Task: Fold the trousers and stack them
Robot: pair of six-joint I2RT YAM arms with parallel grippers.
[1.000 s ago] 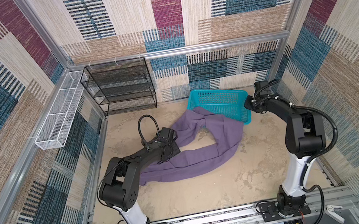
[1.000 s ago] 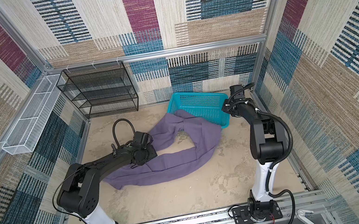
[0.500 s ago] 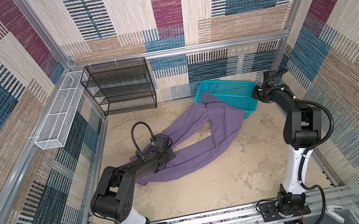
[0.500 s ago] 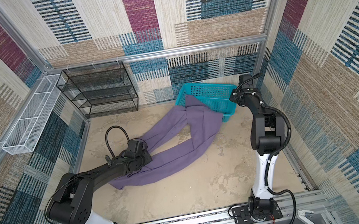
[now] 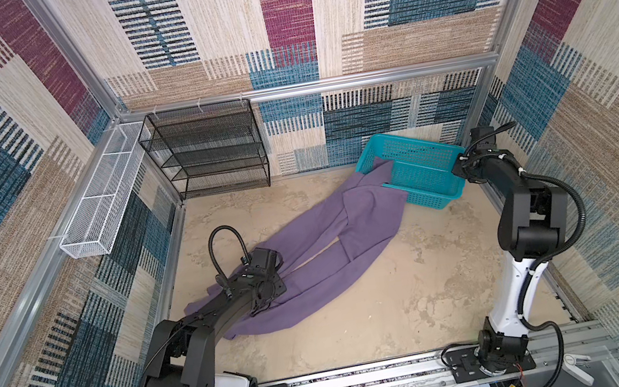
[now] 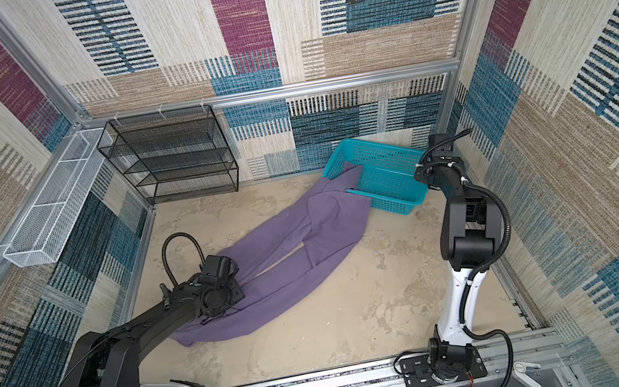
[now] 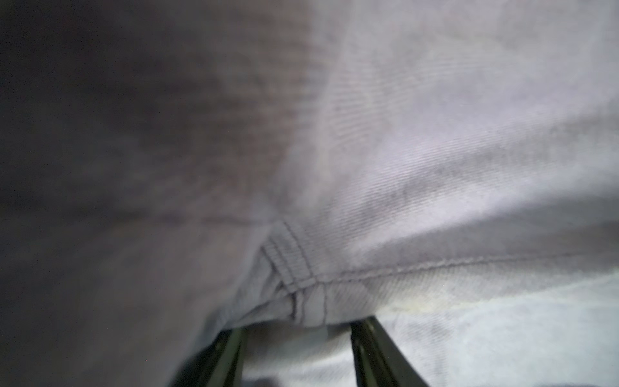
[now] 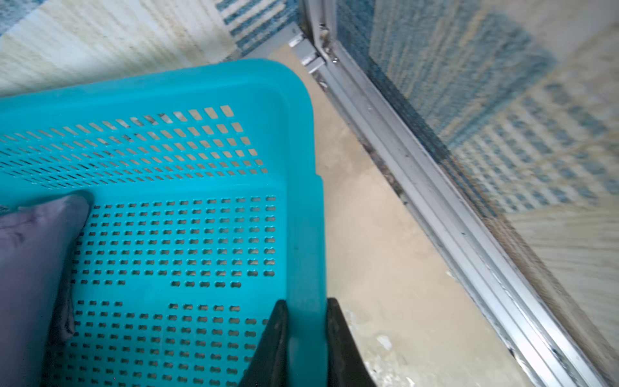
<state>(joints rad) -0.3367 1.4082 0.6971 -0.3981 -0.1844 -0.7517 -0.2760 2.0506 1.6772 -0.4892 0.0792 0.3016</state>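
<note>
The muted-purple trousers lie stretched slantwise across the floor in both top views. One end hangs over the rim into the teal basket at the back right. My left gripper presses down on the near-left end of the cloth. In the left wrist view a stitched hem of the trousers is bunched between the left gripper's fingers. My right gripper is shut on the basket's right rim. A purple fold of the trousers rests inside the basket.
A black wire shelf rack stands against the back wall at the left. A white wire tray hangs on the left wall. The aluminium frame rail runs close beside the basket's right side.
My left gripper has dragged the trousers toward the near left, straightening the legs. My right gripper has carried the basket rightward toward the back right corner.
</note>
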